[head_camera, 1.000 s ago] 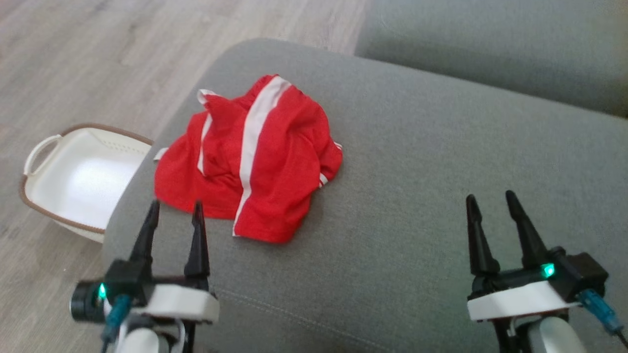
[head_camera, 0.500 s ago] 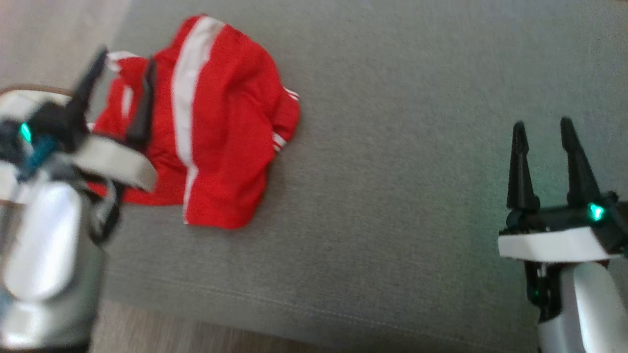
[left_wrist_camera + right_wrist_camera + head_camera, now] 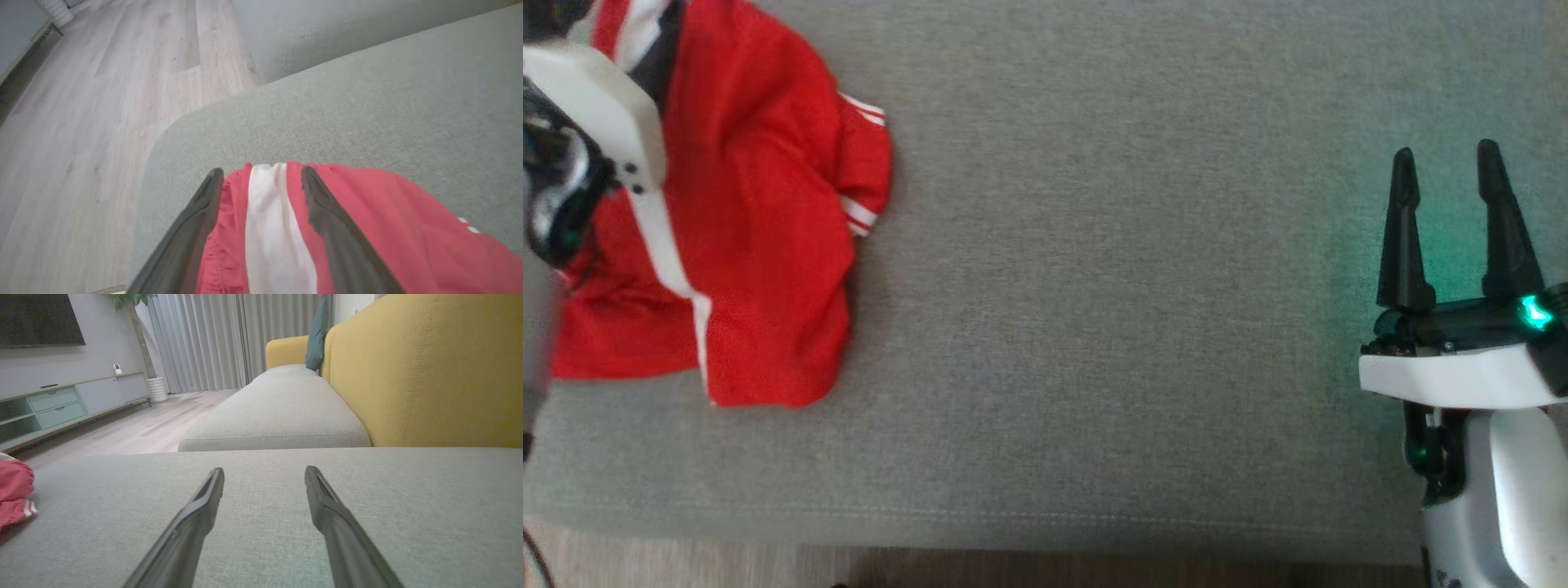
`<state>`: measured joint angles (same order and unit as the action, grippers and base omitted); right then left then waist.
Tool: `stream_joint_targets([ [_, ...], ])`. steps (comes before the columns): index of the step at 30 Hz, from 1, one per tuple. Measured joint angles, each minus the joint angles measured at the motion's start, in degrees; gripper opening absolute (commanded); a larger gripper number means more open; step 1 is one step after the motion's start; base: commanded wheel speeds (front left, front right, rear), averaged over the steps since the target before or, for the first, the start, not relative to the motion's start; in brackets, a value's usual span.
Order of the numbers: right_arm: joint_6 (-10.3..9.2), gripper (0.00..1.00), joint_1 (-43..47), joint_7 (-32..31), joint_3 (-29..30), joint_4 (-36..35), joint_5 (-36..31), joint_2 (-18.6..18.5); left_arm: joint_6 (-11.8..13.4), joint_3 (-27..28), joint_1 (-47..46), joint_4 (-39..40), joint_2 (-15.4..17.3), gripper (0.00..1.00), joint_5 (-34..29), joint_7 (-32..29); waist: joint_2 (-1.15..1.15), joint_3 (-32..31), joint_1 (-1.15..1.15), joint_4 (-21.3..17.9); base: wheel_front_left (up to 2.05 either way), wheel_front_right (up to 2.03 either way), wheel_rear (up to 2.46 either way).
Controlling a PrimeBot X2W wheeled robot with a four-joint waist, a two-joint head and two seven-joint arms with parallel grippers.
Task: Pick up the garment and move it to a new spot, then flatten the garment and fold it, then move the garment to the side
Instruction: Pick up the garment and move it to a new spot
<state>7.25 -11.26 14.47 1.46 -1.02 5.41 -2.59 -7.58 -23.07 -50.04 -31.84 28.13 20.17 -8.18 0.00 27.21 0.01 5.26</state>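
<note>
The garment (image 3: 760, 212) is a crumpled red piece with white stripes, lying at the left end of the grey sofa cushion (image 3: 1111, 310). My left arm's white wrist housing (image 3: 600, 106) hangs over its left part. In the left wrist view my left gripper (image 3: 262, 170) is open, its two dark fingers straddling the garment's (image 3: 367, 228) broad white stripe near the far edge. Whether the fingers touch the cloth I cannot tell. My right gripper (image 3: 1445, 149) stands open over bare cushion far to the right, with nothing between its fingers (image 3: 264, 469). The garment's hem (image 3: 14, 490) shows at that view's left edge.
The cushion's front seam and a strip of wood floor (image 3: 686, 567) run along the bottom. Beyond the garment the cushion rounds off to the floor (image 3: 81, 102). A second grey cushion (image 3: 278, 412) and a yellow backrest (image 3: 429, 367) lie ahead of the right gripper.
The head camera has tilted down and shifted, so the basket has left view. My left gripper has advanced from the garment's near edge to over it, still open. The right gripper stays open.
</note>
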Motion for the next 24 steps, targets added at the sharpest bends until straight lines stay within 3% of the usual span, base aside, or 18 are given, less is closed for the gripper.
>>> stream_joint_targets([
  [9,0.0,1.0,-1.4,0.0,-0.4,-0.7,0.2,0.0,0.0,-8.0,-4.6,-6.5,2.6,1.0,6.4,-3.2,0.0,2.5,-0.01,-2.5,0.0,0.0,0.0],
  [10,0.0,1.0,-1.4,0.0,-0.4,-0.7,0.2,0.0,0.0,-8.3,-4.7,-7.1,2.6,0.57,6.9,-3.3,0.0,2.6,-0.01,-2.6,0.0,0.0,0.0],
  [11,0.0,1.0,-1.4,0.0,-0.4,-0.7,0.4,0.0,0.0,-8.4,-4.9,-7.7,2.6,0.03,7.2,-3.1,0.0,2.7,-0.01,-2.7,0.0,0.0,0.0],
  [19,0.0,1.0,-1.4,0.0,-0.4,-0.6,0.6,0.0,0.0,-9.4,-7.2,-11.3,2.5,0.0,7.2,1.2,0.0,2.0,-0.01,-2.3,0.0,0.0,0.0],
  [24,0.0,1.0,-1.4,0.0,-0.5,0.1,0.7,0.0,0.9,-8.0,-9.5,-11.8,2.5,0.0,7.2,7.6,0.0,-0.1,-0.01,-1.7,0.0,0.0,0.0],
])
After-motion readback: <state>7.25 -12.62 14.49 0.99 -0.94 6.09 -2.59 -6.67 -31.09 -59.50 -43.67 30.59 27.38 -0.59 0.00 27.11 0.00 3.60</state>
